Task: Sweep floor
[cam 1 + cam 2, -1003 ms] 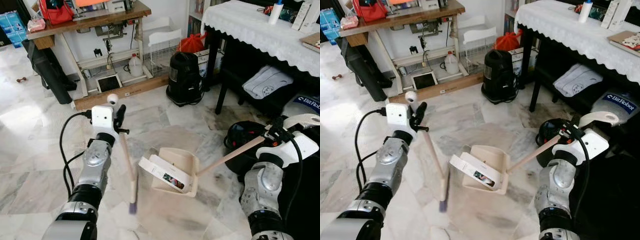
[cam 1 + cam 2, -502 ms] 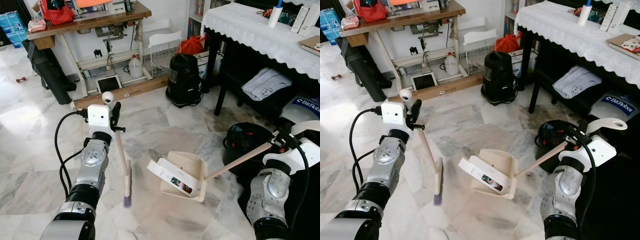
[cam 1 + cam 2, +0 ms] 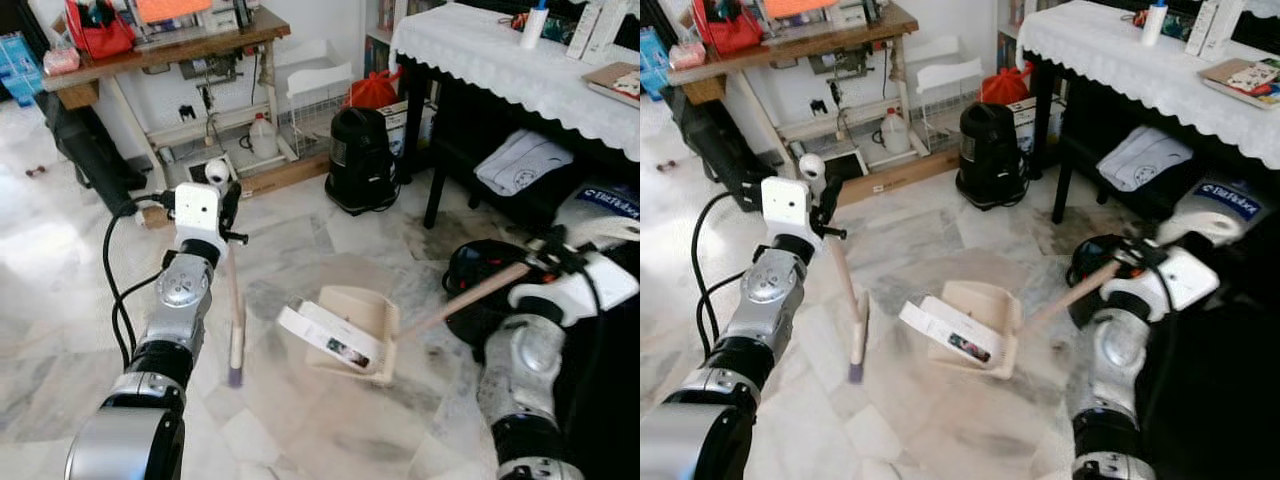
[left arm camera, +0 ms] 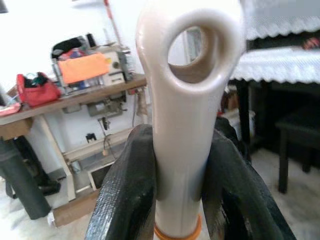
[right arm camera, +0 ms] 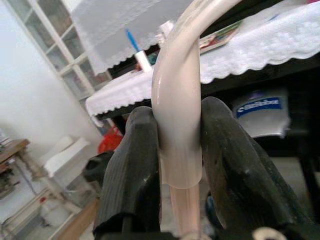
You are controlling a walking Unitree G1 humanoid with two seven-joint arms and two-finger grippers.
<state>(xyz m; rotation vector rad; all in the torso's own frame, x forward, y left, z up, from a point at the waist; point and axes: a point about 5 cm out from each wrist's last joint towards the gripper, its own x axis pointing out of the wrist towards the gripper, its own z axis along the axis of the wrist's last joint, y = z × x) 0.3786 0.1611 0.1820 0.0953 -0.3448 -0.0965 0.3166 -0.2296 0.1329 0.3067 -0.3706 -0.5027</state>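
My left gripper (image 3: 226, 206) is shut on the top of a cream broom handle (image 4: 186, 115). The broom (image 3: 236, 318) hangs nearly upright, and its purple-tipped head (image 3: 235, 362) is at the marble floor, left of the dustpan. The cream dustpan (image 3: 358, 312) sits low in the middle of the floor. A white box (image 3: 328, 338) lies across its mouth. The pan's long handle (image 3: 462, 298) slants up to my right gripper (image 3: 553, 262), which is shut on its curved end (image 5: 176, 100).
A black vacuum cleaner (image 3: 360, 160) stands behind the pan. A black round bin (image 3: 484, 282) is by my right arm. A table with a white lace cloth (image 3: 490, 62) fills the right. A wooden workbench (image 3: 160, 48) and a white wire rack (image 3: 318, 92) line the back wall.
The whole view has shifted a little. The broom now hangs more upright, its head farther left of the pan. The dustpan has come back a little left and sits slightly higher than half a second ago.
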